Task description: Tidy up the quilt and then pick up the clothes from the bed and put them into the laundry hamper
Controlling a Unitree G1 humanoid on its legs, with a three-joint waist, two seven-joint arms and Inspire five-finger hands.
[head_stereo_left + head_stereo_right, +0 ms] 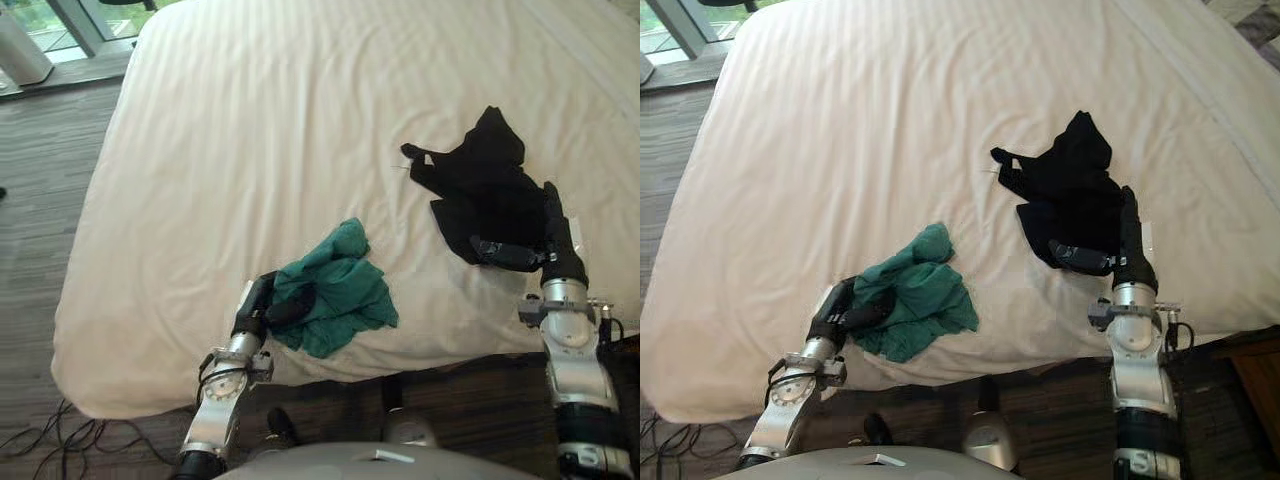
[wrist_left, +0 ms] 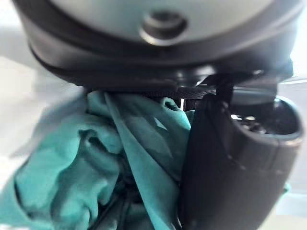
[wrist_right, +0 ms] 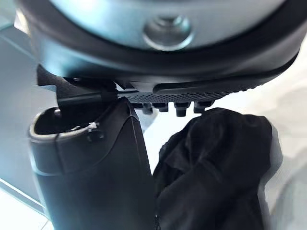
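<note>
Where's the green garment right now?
In the left eye view the green garment lies crumpled on the bed, front left, against the left hand; the black clothes lie to its right.

On quilt (image 1: 300, 120) lie left garment (image 1: 340, 295) and right garment (image 1: 485, 190).

I see grey-brown plank floor (image 1: 40, 200) well to the left of the left fingers (image 1: 285, 308). Far beyond them, in the corner, stands a dark-framed window (image 1: 95, 20) with green outside. Right of the right fingers (image 1: 1080, 258) and nearer me sits brown wooden furniture (image 1: 1252, 385).
</note>
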